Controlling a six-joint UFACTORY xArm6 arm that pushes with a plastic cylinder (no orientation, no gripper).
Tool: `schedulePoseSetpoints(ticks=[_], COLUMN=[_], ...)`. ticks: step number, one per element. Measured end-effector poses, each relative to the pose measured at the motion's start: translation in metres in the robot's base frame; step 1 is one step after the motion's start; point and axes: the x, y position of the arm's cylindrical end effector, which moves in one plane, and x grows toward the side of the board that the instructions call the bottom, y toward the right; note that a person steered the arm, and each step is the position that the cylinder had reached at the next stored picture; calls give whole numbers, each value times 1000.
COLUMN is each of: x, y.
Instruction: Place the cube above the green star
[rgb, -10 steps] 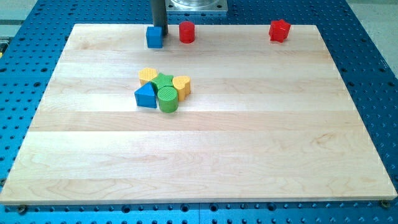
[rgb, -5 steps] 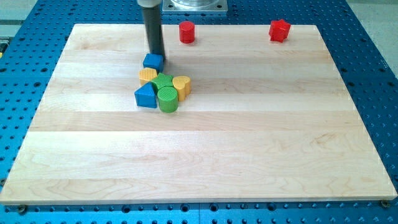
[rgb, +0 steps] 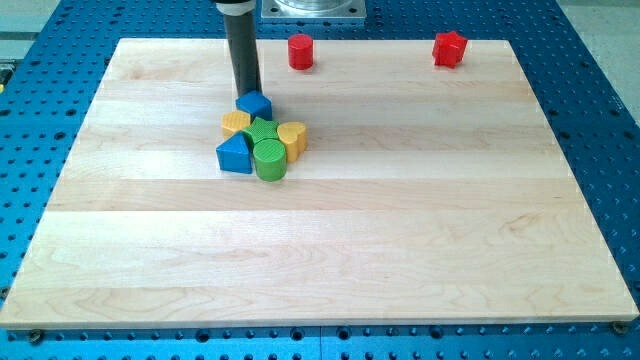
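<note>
You see the cluster nearest: green cylinder (rgb: 269, 159), blue triangle (rgb: 234, 154), 2 yellow blocks, with the green star (rgb: 262, 129) plainly visible among them. The blue cube (rgb: 254, 104) sits just above it, touching. My tip (rgb: 249, 94), a bare rod with nothing to grip, rests against the cube's top edge.

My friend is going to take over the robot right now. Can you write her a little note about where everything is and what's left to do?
No hand on this arm, just a rod; my tip sits right behind the blue cube, on its top-left side in the view.
The blue cube is against the cluster, just above the green star and beside the yellow block.
Done: cube looks to be above the star.
Left: maybe a small nudge toward the view's right to centre it, then back the tip away.
The red cylinder and red star sit along the top edge, untouched.
</note>
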Motion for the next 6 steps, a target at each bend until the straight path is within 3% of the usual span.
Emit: schedulePoseSetpoints(ticks=[2,4,5,6], x=[5,-103,-127,-96], y=[15,-32,15,90])
